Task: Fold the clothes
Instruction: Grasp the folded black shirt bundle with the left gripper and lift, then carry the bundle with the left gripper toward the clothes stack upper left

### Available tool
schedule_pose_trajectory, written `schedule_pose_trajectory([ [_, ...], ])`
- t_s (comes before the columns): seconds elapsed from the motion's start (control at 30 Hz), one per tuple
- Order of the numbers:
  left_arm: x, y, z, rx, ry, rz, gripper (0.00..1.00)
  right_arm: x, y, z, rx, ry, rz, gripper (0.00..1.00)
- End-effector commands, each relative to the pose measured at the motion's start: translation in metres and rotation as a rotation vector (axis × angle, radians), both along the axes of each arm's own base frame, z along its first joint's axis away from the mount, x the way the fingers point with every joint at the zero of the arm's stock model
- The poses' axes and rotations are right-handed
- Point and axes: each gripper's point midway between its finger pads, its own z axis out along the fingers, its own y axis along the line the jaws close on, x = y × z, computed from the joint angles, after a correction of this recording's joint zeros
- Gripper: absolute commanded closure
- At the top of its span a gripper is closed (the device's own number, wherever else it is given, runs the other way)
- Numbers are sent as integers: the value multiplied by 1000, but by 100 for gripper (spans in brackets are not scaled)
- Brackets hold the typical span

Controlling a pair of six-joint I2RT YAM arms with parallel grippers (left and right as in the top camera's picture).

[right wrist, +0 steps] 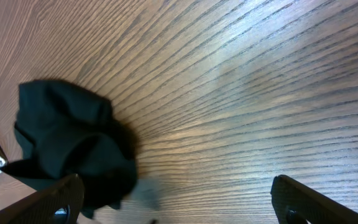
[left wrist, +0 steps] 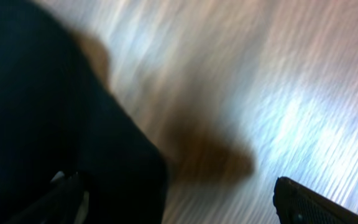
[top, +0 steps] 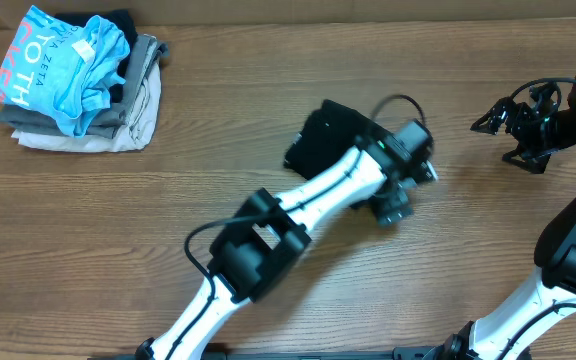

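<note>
Wood-grain worktop (top: 268,60), stack of folded garments (top: 78,95) far left, black clothes (top: 320,135) bunched at centre, left hand (left wrist: 176,183) just beside them, wide open, empty, right hand (top: 503,135) far right, wide open, empty

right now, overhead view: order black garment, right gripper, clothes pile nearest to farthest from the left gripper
1. black garment, right beside the left gripper
2. right gripper, near the right edge
3. clothes pile, far left corner
</note>
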Motion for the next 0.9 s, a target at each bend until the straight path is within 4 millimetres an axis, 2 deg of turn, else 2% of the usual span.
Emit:
schedule_pose_trajectory([
  [0.0,43,47,10,8,71,174,0,3,-4,16,-30,-39,-4,0],
  [0.07,56,76,18,60,80,220,0,3,-4,16,-30,-39,-4,0],
  [0.17,66,109,26,111,96,230,0,4,-5,16,-31,-41,-4,0],
  [0.27,73,125,34,123,98,220,0,5,-5,16,-32,-46,-4,0],
  [0.4,79,128,53,127,71,223,0,5,-5,16,-34,-49,-4,0],
  [0.57,72,123,73,152,42,139,0,5,-5,16,-34,-49,-4,0],
  [0.67,80,133,70,221,-13,142,0,5,-5,16,-34,-49,-4,0],
  [0.87,97,154,54,309,-80,152,0,5,-5,16,-33,-48,-4,0],
])
